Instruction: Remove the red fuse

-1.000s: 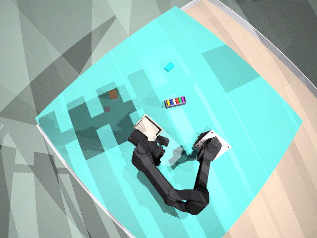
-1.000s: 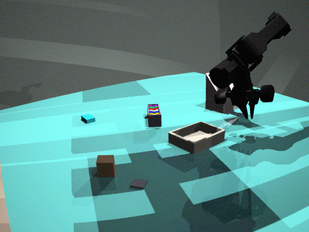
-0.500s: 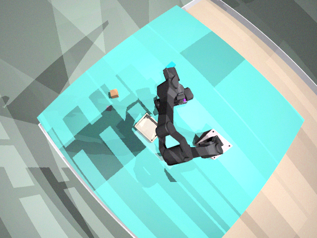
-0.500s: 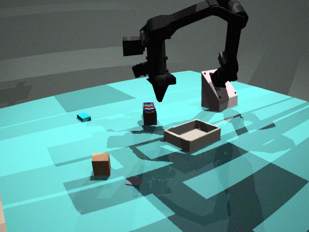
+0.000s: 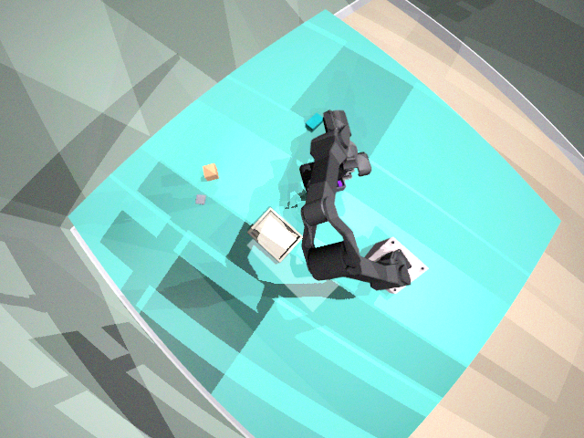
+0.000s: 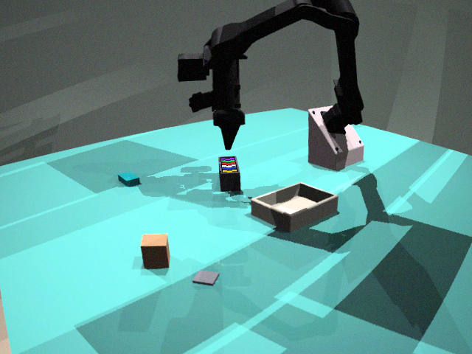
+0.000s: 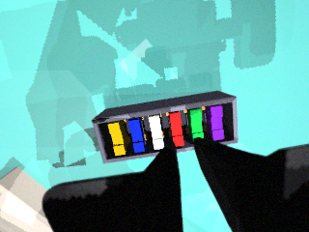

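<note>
The black fuse block (image 6: 229,181) (image 7: 164,105) stands on the teal table and holds a row of coloured fuses. The red fuse (image 7: 176,128) (image 6: 228,164) sits in it between the white fuse (image 7: 156,131) and the green fuse (image 7: 196,123). My gripper (image 6: 228,147) (image 7: 183,146) points straight down a short way above the block. Its fingers are nearly together with a narrow gap and hold nothing. In the wrist view the tips frame the space over the red and green fuses. The arm hides most of the block in the overhead view. The tray (image 5: 260,217) (image 6: 293,219) (image 7: 14,193) stands empty beside the block.
An orange cube (image 5: 210,172) (image 6: 154,250), a flat grey tile (image 5: 200,199) (image 6: 206,276) and a teal block (image 5: 313,121) (image 6: 128,178) lie on the table. The arm's base mount (image 5: 412,260) (image 6: 327,152) stands behind the tray.
</note>
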You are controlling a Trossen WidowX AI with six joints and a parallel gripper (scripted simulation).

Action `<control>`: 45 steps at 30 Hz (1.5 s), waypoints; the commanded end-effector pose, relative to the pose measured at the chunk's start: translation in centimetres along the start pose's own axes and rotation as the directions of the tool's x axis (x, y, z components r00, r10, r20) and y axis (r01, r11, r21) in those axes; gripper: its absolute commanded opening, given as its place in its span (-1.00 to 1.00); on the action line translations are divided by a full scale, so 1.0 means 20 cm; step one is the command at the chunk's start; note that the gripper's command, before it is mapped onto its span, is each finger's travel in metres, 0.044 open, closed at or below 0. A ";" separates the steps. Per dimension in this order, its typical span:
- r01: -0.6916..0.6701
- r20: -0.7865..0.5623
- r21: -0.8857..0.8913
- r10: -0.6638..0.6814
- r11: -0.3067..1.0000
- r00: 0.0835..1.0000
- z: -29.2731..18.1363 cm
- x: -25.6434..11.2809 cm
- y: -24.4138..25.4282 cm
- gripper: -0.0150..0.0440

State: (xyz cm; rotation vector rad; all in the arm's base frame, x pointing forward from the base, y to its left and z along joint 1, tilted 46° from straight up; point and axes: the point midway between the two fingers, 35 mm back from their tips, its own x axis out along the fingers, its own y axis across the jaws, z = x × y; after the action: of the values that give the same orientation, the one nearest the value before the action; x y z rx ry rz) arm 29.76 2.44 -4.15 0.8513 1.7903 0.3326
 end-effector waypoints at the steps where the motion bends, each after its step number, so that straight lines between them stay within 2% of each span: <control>1: -0.003 -0.003 0.008 0.003 1.000 1.000 0.00 0.02 0.00 -0.29; 45: -0.005 -0.004 0.008 0.005 1.000 1.000 0.00 0.19 0.01 -0.29</control>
State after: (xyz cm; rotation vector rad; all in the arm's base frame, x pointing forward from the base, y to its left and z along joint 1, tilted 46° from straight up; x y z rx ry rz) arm 29.14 5.04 -6.65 0.8530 1.7919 0.3335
